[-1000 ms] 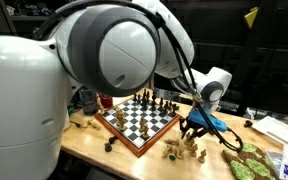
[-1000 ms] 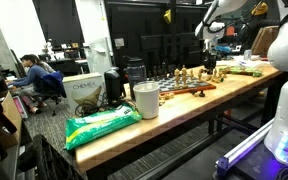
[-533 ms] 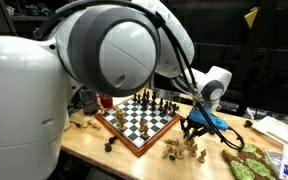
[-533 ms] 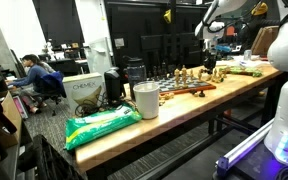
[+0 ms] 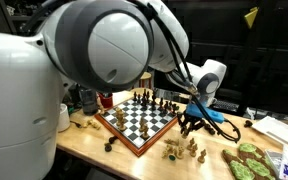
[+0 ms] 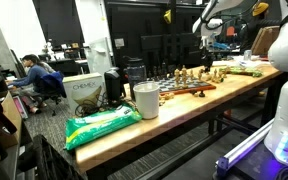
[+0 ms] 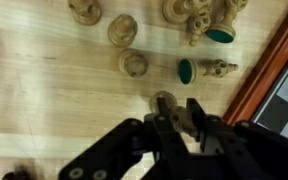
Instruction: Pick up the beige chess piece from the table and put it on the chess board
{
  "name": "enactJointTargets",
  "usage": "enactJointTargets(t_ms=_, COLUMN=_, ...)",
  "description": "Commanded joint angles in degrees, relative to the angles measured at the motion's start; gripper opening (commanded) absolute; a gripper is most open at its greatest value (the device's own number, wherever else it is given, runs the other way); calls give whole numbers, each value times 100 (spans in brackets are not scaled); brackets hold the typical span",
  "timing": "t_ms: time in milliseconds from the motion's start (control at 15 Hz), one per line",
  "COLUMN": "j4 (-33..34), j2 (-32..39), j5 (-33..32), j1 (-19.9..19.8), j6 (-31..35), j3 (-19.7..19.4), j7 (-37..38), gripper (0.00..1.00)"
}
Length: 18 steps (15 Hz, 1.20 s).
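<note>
Hand points straight down at the counter, which I guess is the easy way to grab a standing piece by its top. The beige piece sits right at the fingertips, between narrowly parted fingers. Can't tell if it's actually pinched. Board is just beside the hand, with spare pieces beyond the fingertips.

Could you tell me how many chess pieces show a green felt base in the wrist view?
2: one piece at the top edge, another below it, near the chess board frame. Others may be hidden.
</note>
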Motion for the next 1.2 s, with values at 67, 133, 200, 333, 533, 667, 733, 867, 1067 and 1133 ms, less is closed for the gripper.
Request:
enactJointTargets(t_ms=67, j4=-461, j2=-632, j5=-151, j1=151, j6=-192, j3=53, j7=50, gripper=6)
enactJointTargets(t_ms=133, j4=-538, j2=-728, j5=-160, j1=189, j6=-243, j3=53, j7=69, gripper=6)
enactJointTargets(t_ms=200, j4=-592, j2=-806, j5=-164, j1=223, j6=-313, j3=52, j7=95, gripper=6)
enactJointTargets(t_ms=333, j4=-754, j2=-990, j5=-193, j1=299, j6=-382, j3=49, j7=108, gripper=6)
enactJointTargets(t_ms=533, j4=-955, j2=-1226, j5=-201, j1=383, j6=-519, j3=37, j7=98, gripper=6)
enactJointTargets(t_ms=667, j4=-1049, j2=-1360, j5=-193, j1=437, j6=-645, j3=33, j7=99, gripper=6)
enactJointTargets(t_ms=733, j4=-1091, j2=-1429, j5=-202, j1=466, j6=-708, j3=32, j7=108, gripper=6)
enactJointTargets(t_ms=867, j4=-1158, j2=-1564, j5=-221, j1=528, j6=-847, j3=32, j7=127, gripper=6)
enactJointTargets(t_ms=1067, j4=-1252, j2=-1743, j5=-266, j1=626, j6=-1018, j3=39, j7=120, gripper=6)
enactJointTargets(t_ms=1133, j4=-1284, j2=-1792, j5=-268, j1=653, j6=-1050, j3=38, j7=101, gripper=6)
